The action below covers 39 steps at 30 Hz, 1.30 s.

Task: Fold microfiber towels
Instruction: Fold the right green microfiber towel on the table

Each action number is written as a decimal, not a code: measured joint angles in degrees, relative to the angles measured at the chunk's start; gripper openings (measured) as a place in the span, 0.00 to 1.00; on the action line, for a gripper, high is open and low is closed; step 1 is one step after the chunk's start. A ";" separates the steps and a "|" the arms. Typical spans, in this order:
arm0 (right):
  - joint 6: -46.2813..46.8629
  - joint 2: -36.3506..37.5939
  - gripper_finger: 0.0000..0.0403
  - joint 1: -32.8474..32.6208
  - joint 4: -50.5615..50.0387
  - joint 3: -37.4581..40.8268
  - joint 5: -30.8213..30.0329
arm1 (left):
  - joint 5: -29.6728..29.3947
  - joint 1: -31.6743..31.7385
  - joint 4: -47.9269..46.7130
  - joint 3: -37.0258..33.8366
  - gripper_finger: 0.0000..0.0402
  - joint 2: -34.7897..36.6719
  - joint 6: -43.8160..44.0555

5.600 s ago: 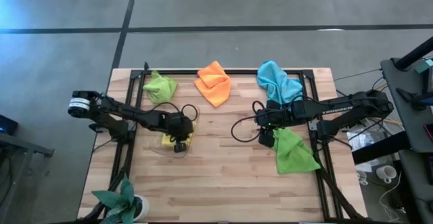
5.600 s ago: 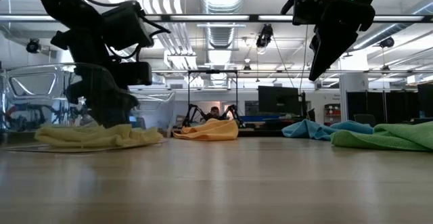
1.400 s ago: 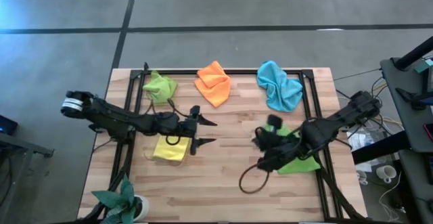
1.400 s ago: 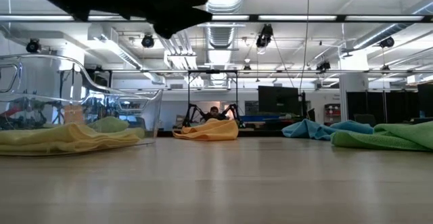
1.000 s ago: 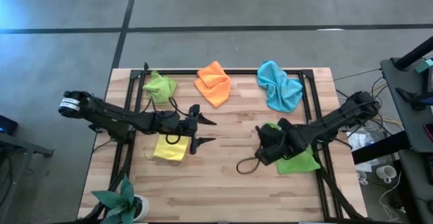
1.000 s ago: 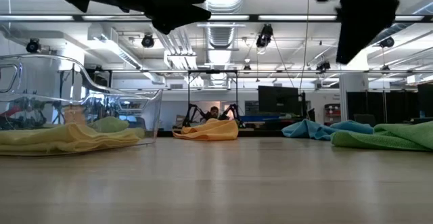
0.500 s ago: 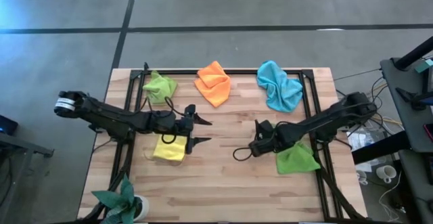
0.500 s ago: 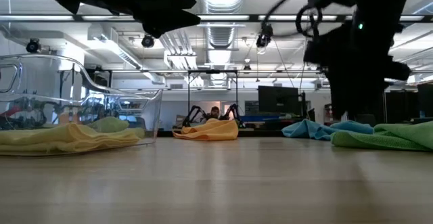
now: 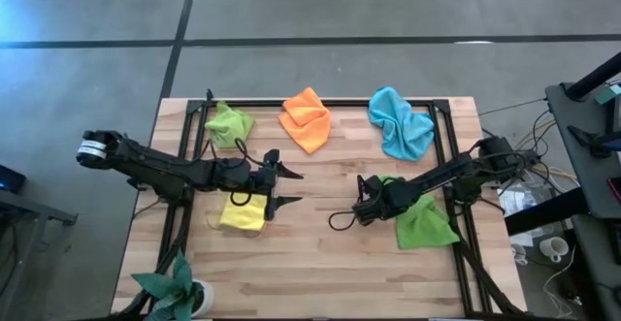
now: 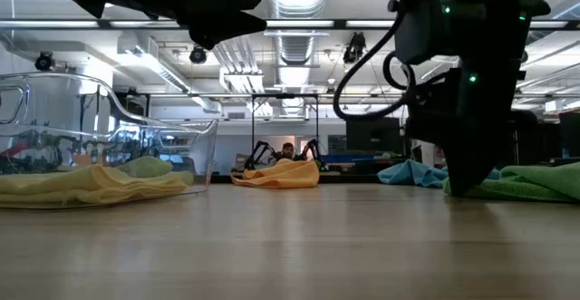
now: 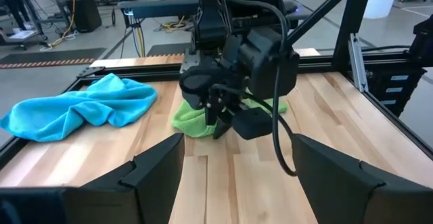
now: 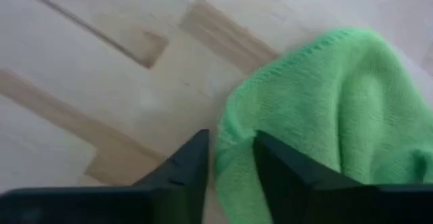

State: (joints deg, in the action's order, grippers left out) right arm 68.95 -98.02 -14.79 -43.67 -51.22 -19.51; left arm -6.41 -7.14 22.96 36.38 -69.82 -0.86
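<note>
Pinching darker green towel (image 12: 318, 109) edge

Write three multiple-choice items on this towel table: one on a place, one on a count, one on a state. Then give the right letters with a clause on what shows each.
1. Where does the right gripper work?
A. over the orange towel
B. at the edge of the darker green towel
C. beside the plant

2. How many towels lie on the table?
A. three
B. four
C. five

3. How do the left gripper's fingers stand?
A. spread open above the table
B. clamped on the yellow towel
C. shut with nothing in them

Answers:
1 B: the right wrist view shows its fingers straddling that towel's edge.
2 C: the high view shows lime green, orange, light blue, yellow and darker green.
3 A: the high view shows its two fingers wide apart, just past the yellow towel.
</note>
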 joint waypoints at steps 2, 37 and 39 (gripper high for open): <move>-3.15 0.82 0.10 0.22 0.38 -0.09 -0.81 | 0.02 0.00 0.00 -0.02 0.64 -0.03 -0.83; -24.41 8.63 0.02 -1.78 -40.30 -51.02 -24.54 | 2.90 -1.94 15.13 6.77 0.64 -19.28 -0.87; -22.65 8.63 0.02 0.53 -42.06 -50.31 -23.23 | 2.53 -1.99 13.51 8.56 0.64 -21.90 0.37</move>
State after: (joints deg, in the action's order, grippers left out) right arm 46.30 -89.38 -14.26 -85.73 -101.53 -42.74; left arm -3.89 -9.13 36.47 44.94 -91.73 -0.49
